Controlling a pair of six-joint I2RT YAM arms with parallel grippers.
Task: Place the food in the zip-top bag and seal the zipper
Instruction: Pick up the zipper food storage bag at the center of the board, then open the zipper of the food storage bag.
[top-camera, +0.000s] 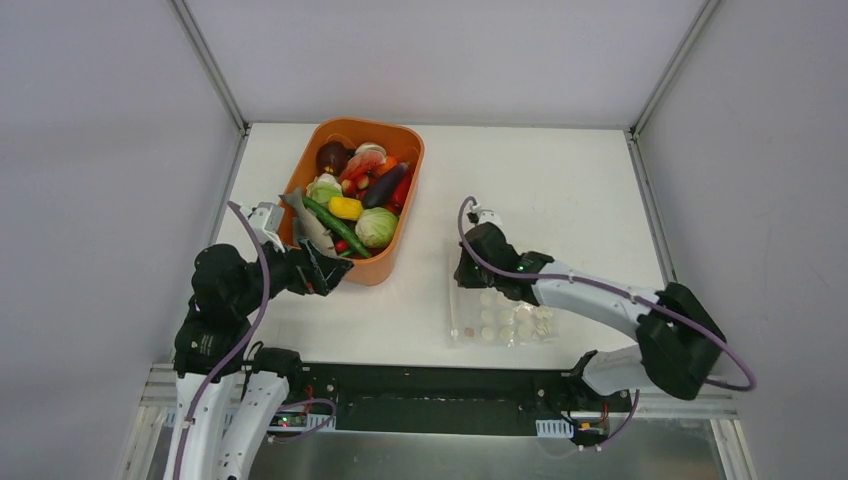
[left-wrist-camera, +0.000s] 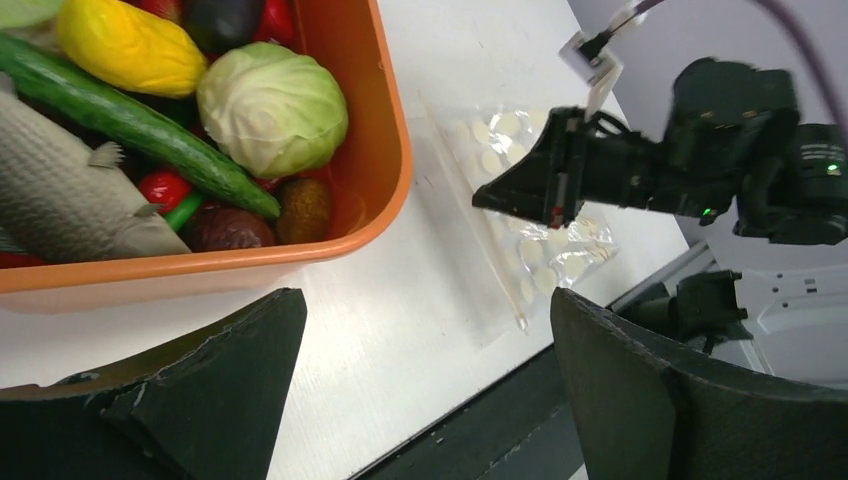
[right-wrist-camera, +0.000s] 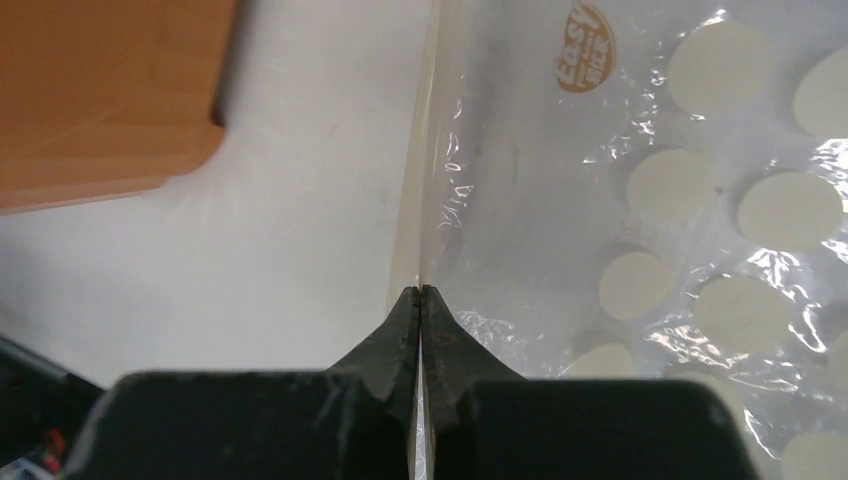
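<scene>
The food (top-camera: 360, 195) fills the orange tub: a green cabbage (left-wrist-camera: 272, 105), a yellow pepper (left-wrist-camera: 130, 45), a cucumber and a grey fish among it. Right of the tub, the zip-top bag (top-camera: 505, 320) lies flat on the table, clear with white dots (right-wrist-camera: 620, 200). My right gripper (right-wrist-camera: 420, 292) is shut on the bag's left edge, where the pale zipper (right-wrist-camera: 428, 150) runs up from between the jaws. At the tub's near corner my left gripper (left-wrist-camera: 425, 305) stands wide open, with only bare table between its fingers (left-wrist-camera: 220, 370).
The orange tub (top-camera: 412, 140) stands at the back left of the white table; its rim (left-wrist-camera: 390, 190) is just beyond my left fingers. The table's front edge and a black rail (top-camera: 440, 385) run close below the bag. Grey walls enclose the table on three sides.
</scene>
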